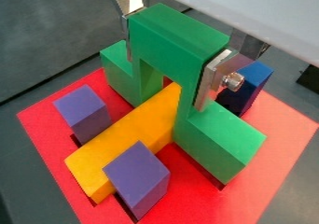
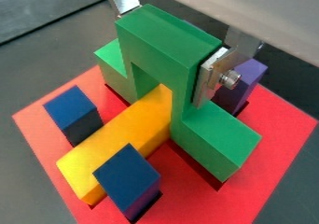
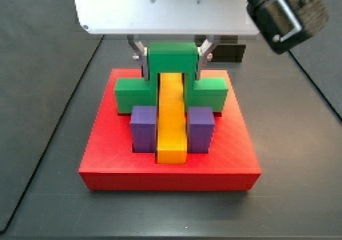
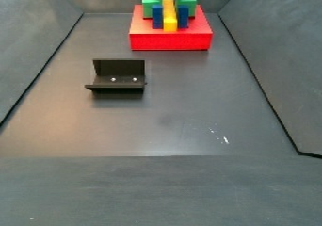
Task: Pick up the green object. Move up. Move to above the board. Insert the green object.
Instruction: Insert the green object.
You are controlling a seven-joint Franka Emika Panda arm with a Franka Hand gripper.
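Note:
The green object [image 1: 174, 41] [image 2: 162, 46] is held just above its slot in the board [image 1: 50, 116] [image 2: 37, 125], its arch straddling the long yellow bar [image 1: 125, 144] [image 2: 118, 139]. My gripper [image 1: 173, 55] [image 2: 169, 46] is shut on its raised middle block, one silver finger on each side. In a side view the gripper [image 3: 171, 54] reaches down onto the green object [image 3: 171, 62] at the far end of the board [image 3: 160, 174]. The lower side blocks hang just above the board on either side of the bar [image 3: 171, 119].
Purple blocks [image 3: 143, 129] [image 3: 201, 129] flank the yellow bar. More blocks [image 1: 81, 111] [image 1: 137, 176] [image 1: 249, 83] sit close around the green piece. The fixture [image 4: 116, 77] stands on the dark floor, well apart from the board [image 4: 170, 41]. Sloped walls enclose the floor.

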